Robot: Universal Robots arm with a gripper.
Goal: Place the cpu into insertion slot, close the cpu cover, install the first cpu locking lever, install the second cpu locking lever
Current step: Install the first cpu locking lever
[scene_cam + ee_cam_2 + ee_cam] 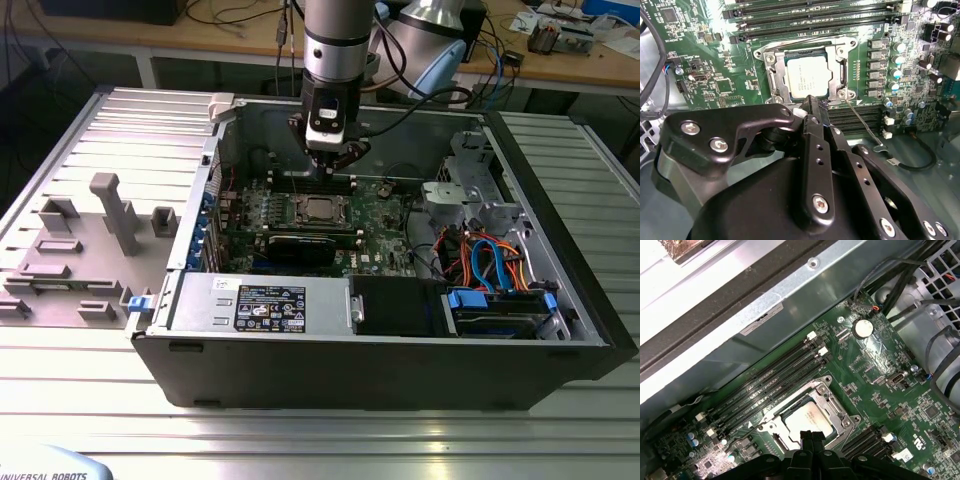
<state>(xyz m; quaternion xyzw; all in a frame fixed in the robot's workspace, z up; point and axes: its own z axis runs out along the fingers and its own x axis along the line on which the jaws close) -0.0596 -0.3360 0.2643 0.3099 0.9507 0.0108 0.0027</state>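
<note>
Gripper (pixel 812 101) with fingers pressed together, empty, tip hovering at the edge of the insertion slot (pixel 768 58) on the green motherboard (pixel 705 75). Cpu (pixel 807 75) seated in the slot, cpu cover (pixel 842 70) lowered flat around it. Thin locking lever (pixel 862 122) slanting away from one socket corner.
</note>
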